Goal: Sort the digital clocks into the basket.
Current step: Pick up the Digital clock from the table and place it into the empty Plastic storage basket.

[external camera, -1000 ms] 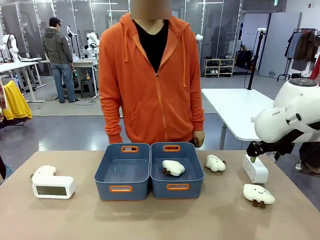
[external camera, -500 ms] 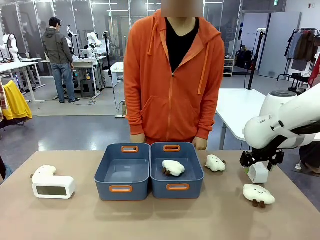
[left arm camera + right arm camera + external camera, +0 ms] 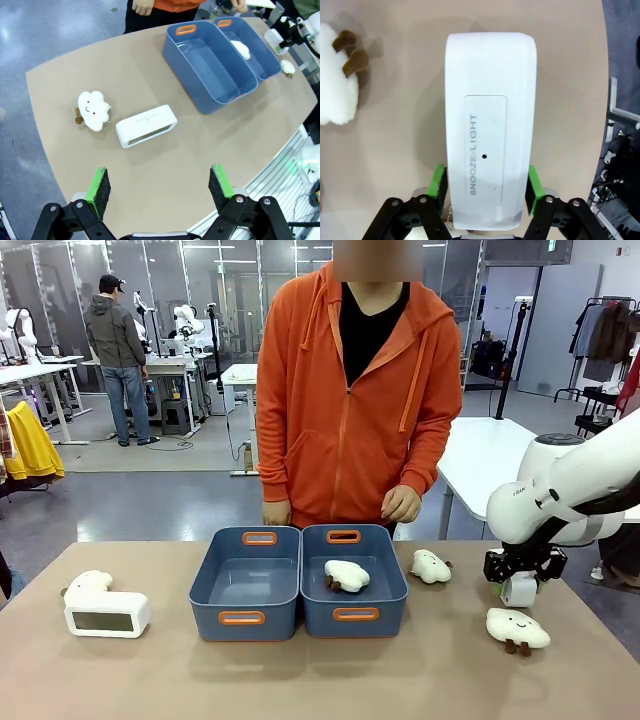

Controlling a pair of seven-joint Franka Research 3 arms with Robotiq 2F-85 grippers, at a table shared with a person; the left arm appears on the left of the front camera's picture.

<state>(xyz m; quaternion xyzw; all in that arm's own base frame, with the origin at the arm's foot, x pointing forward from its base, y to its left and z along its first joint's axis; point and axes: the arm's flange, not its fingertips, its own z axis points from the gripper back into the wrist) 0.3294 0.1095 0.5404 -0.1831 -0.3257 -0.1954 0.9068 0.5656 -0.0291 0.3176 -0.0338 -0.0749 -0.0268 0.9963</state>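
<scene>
Digital clock (image 3: 490, 125): white, rigid, smooth plastic, its snooze face turned toward the wrist. It sits between the fingers of the right gripper (image 3: 485, 187), whose green pads (image 3: 439, 184) clamp its long sides near one end. Probably light but slippery; this off-centre hold may let it tilt. The left gripper (image 3: 160, 185), fingers spread, hovers with the second clock (image 3: 146, 126) ahead.

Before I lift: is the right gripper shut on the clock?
Shut on the clock: the right gripper has both green pads against its sides.
</scene>
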